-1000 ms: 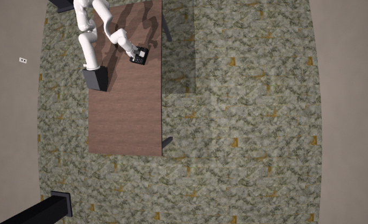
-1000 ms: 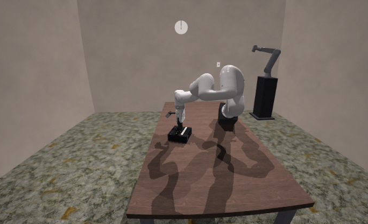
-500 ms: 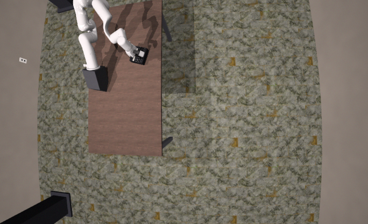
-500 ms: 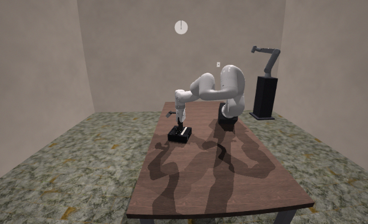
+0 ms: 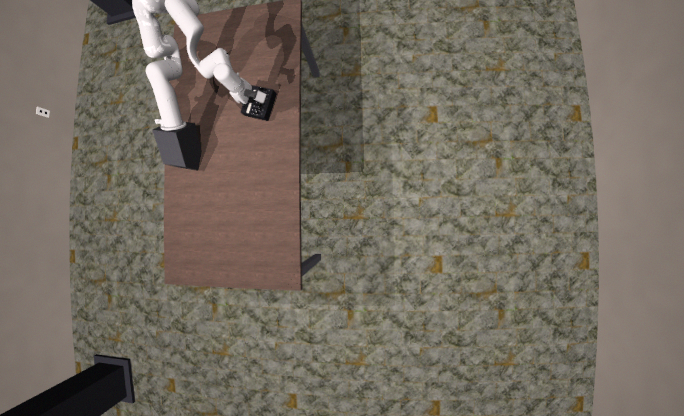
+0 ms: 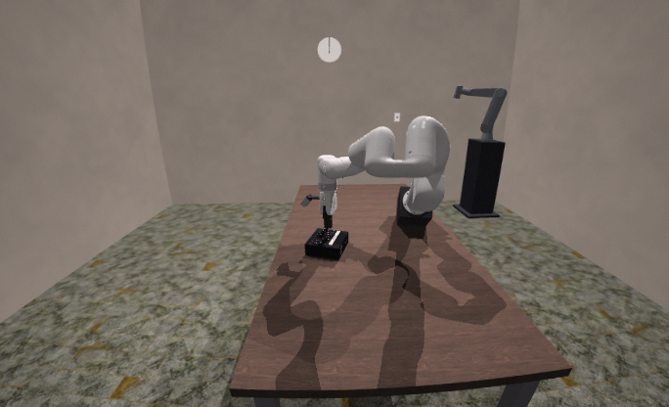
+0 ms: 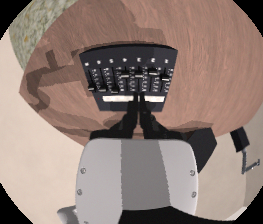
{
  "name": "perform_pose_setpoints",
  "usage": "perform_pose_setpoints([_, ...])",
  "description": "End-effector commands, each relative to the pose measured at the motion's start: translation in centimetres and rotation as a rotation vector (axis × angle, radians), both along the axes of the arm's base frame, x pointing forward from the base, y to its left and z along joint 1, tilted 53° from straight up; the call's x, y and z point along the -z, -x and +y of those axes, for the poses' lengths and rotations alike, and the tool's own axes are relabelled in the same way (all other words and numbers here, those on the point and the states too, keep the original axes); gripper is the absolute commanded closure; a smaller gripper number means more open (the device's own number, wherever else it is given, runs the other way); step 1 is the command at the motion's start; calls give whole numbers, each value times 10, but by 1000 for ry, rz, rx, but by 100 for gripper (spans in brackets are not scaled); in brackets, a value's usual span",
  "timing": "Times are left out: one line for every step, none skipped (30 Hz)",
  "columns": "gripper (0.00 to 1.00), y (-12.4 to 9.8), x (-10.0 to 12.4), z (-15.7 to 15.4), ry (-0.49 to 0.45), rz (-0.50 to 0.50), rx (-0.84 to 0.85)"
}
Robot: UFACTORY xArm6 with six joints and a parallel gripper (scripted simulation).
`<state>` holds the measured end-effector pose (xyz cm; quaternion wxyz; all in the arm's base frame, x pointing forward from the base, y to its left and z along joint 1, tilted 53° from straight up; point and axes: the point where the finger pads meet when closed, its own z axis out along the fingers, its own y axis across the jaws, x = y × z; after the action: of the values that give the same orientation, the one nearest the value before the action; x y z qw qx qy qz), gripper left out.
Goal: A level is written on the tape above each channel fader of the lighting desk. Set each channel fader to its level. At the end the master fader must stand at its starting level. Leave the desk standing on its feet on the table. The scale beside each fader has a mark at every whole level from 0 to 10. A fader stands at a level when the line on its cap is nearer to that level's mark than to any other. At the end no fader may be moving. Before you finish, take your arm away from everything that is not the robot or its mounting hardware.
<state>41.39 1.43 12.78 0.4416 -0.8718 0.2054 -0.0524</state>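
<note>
Over the lighting desk [image 6: 327, 244], near the far end of the wooden surface [image 6: 408, 323], the claw [image 7: 138, 102] points straight down with its fingers pinched fully together and nothing held between them. Desk sits flat on its feet, close to the surface's edge, a little way out from the arm's black base block [image 6: 409, 212].

Wrist view: fingertips come down at the desk's near side, right at the white tape strip [image 7: 115, 98], about mid-row of the faders [image 7: 125, 82]. Tips look to be over the tape in the middle of the row, clear of every cap; can't tell which channel. Tape numbers too small to read. Master fader not distinguishable from the others at this size.

Step in hand, my read: between fader moves, the shut fingers lifted a little, off the caps. How many channels are already at level can't be judged; cap lines too small.

Next move calls for: short, slow push along the slot away from or toward the tape, stopping on the right scale mark; light downward force so the desk doesn't slide or tip; keep clear of neighbouring caps and the master.
</note>
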Motion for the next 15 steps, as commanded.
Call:
perform_pose_setpoints([100,1,-4,-4,0,-1,1])
perform_pose_setpoints([100,1,-4,-4,0,-1,1])
perform_pose_setpoints([100,1,-4,-5,0,-1,1])
perform_pose_setpoints([100,1,-4,-5,0,-1,1])
perform_pose_setpoints([100,1,-4,-5,0,-1,1])
perform_pose_setpoints([100,1,-4,-5,0,-1,1])
perform_pose_setpoints([100,1,-4,-5,0,-1,1])
perform_pose_setpoints([100,1,-4,-5,0,-1,1])
perform_pose_setpoints([100,1,-4,-5,0,-1,1])
perform_pose_setpoints([100,1,-4,-5,0,-1,1])
perform_pose_setpoints([100,1,-4,-5,0,-1,1])
perform_pose_setpoints([100,1,-4,-5,0,-1,1])
perform_pose_setpoints([100,1,-4,-5,0,-1,1])
perform_pose_setpoints([100,1,-4,-5,0,-1,1])
perform_pose_setpoints([0,1,-4,-5,0,-1,1])
